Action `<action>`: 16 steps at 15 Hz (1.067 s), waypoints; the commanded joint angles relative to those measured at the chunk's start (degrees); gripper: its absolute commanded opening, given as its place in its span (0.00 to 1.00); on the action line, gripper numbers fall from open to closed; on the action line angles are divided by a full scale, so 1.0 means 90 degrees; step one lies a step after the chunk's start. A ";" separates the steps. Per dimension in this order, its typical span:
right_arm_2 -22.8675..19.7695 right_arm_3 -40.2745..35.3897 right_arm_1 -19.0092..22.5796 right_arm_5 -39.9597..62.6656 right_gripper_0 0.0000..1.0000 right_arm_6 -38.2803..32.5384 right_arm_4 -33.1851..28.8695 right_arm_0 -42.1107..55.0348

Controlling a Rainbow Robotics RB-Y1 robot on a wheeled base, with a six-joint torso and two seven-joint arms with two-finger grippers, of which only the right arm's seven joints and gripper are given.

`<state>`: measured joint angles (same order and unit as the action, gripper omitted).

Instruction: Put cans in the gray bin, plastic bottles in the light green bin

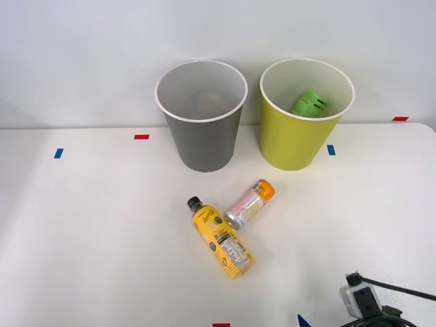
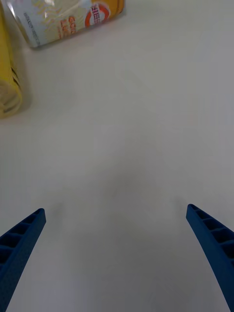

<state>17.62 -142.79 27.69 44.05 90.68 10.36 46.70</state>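
A pink-and-white can (image 1: 249, 204) with an orange end lies on its side on the white table, just in front of the two bins. Beside it lies a yellow plastic bottle (image 1: 221, 237) with a black cap. The gray bin (image 1: 201, 116) stands at the back, the light green bin (image 1: 304, 114) to its right with a green-labelled bottle (image 1: 310, 104) inside. My right gripper (image 2: 116, 243) is open above bare table, nothing between its blue fingers (image 2: 22, 241). In the right wrist view the can (image 2: 68, 20) and the yellow bottle (image 2: 9, 78) lie ahead of the fingertips.
The right arm's wrist (image 1: 364, 303) sits at the table's front right corner. Small red and blue tape marks (image 1: 141, 137) dot the table (image 1: 82, 225). A white wall stands behind the bins.
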 commanded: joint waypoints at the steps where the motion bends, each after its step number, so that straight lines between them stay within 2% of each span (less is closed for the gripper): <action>1: 0.0278 -0.0801 0.0263 0.3074 1.00 -0.1092 0.0197 -0.1986; 5: 0.0083 -0.0801 0.0146 0.4295 1.00 -0.1219 0.1359 -0.3461; 8: 0.0014 -0.0801 0.0126 0.4305 1.00 -0.1209 0.2179 -0.4027; 11: 0.0073 -0.0765 -0.0157 0.4305 1.00 -0.1092 0.2921 -0.4857; 13: 0.0171 -0.0267 -0.0469 0.4305 1.00 -0.1004 0.3039 -0.5306; 16: 0.0268 0.0387 -0.0870 0.4305 1.00 -0.0555 0.2814 -0.5775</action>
<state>19.75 -141.24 21.04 82.83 83.61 36.47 -4.04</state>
